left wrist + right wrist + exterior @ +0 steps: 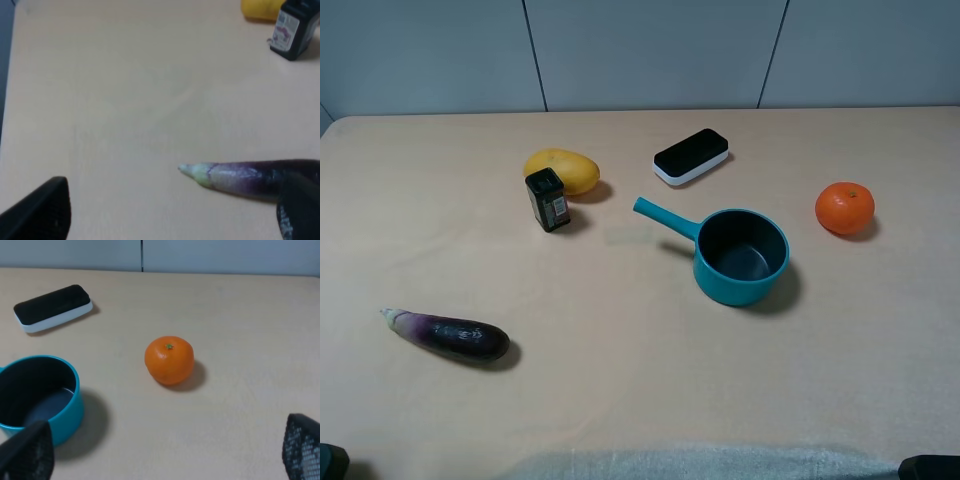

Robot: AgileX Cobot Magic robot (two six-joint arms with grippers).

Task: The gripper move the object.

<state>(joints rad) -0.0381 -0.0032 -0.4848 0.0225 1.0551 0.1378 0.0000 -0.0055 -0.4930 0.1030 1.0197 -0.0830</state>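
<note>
Tabletop (640,400) | box (548,199) upright touching mango (563,170) | both fingers apart, empty

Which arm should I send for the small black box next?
Left, probably. The small black box stands on the left half of the table, beside the yellow fruit, and appears in the left wrist view. The right wrist view shows only the orange, pot and eraser.

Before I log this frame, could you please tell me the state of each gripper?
Left gripper: open, holding nothing; fingers apart.
Right gripper: open, holding nothing.
</note>
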